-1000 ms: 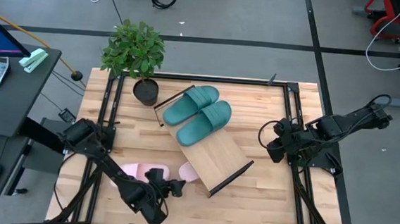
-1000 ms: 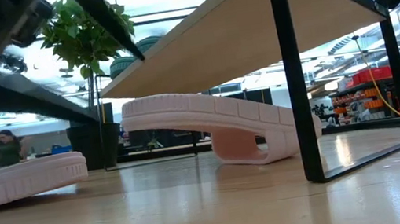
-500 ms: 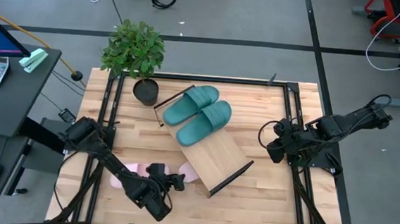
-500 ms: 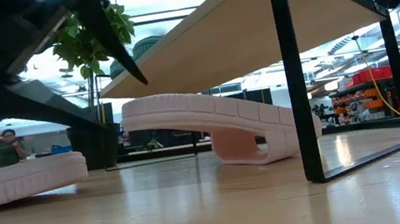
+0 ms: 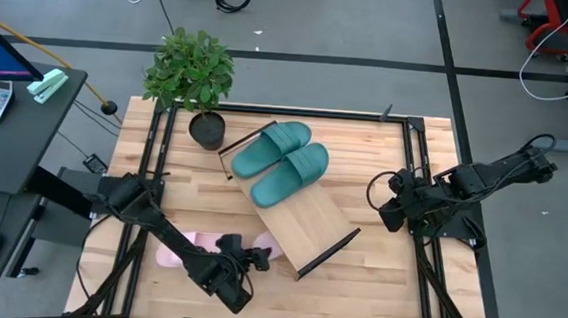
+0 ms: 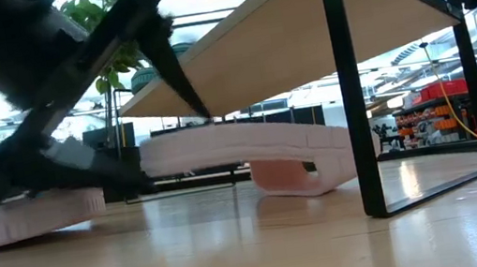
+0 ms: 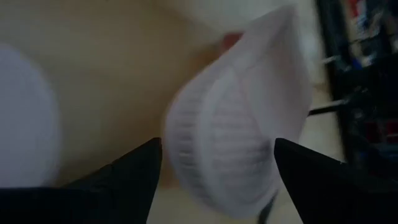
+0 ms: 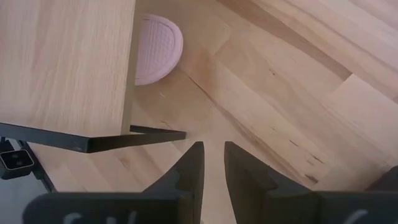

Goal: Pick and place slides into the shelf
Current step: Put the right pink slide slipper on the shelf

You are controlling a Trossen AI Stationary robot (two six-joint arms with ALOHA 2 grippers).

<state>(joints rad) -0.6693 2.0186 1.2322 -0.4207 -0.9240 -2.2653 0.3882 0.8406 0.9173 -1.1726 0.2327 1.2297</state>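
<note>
Two teal slides (image 5: pixel 284 161) lie side by side on the far-left end of the shelf (image 5: pixel 305 216), which stands slantwise mid-table. One pink slide (image 5: pixel 268 243) lies with its far end under the shelf's near end. Its other end (image 6: pixel 160 150) is raised off the table. My left gripper (image 5: pixel 255 257) is open around that raised end, one finger above it and one below. The second pink slide (image 5: pixel 179 249) lies flat on the table, partly hidden by my left arm. My right gripper (image 8: pixel 211 149) hangs over the table's right side with a narrow gap and nothing in it. My left gripper has the raised end of the pink slide (image 7: pixel 230 143) between its open fingers, coming from the table's left and slanting down. The upper fingertip (image 6: pixel 202 110) stands right at the slide's top. I cannot tell whether either finger touches it.
A potted plant (image 5: pixel 190 72) stands at the table's far left corner. The shelf's black end bar (image 6: pixel 350 88) stands just right of the pink slide. Bare wood lies between the shelf and my right arm (image 5: pixel 432 199).
My left gripper has moved toward the table's right edge and down, from over the flat pink slide to the raised end of the slide under the shelf. It has stayed open. The raised end of that slide has sunk a little.
</note>
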